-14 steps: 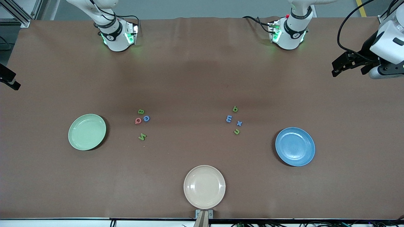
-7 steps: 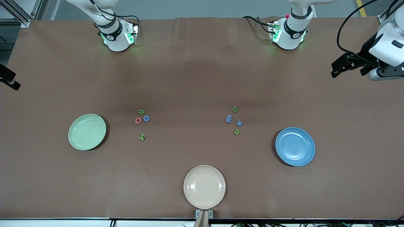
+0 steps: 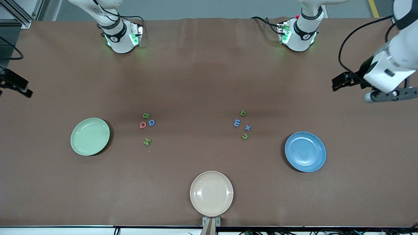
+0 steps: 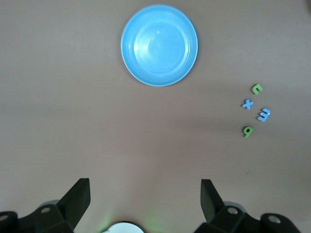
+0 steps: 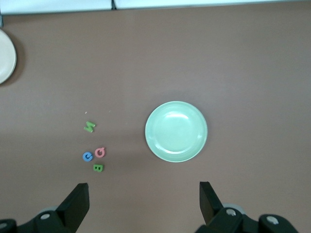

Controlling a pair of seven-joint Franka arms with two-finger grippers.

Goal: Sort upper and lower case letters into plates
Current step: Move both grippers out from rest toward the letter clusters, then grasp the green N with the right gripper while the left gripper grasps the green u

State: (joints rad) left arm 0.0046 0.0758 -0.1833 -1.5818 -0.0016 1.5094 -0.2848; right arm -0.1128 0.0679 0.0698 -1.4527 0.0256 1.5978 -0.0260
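The pale green plate (image 3: 90,136) is being kept toward the right arm's end of the bench (image 3: 202,81), the blue plate (image 3: 305,151) toward the left arm's, each beside a letter cluster: capitals (image 3: 146,125) by green, lowercase (image 3: 243,124) by blue. Both grippers (left gripper (image 4: 145,194), right gripper (image 5: 144,196)) are being held above the bench, jaws spread wide and gripping nothing.

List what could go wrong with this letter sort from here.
1. The red letter, blue letter and green B sit so close together that open jaws might nudge a neighbour.
2. The beige plate lies nearer the camera between both clusters; a letter could land there instead of the green plate or blue plate.
3. The small letters near the blue plate look hard to pinch cleanly.
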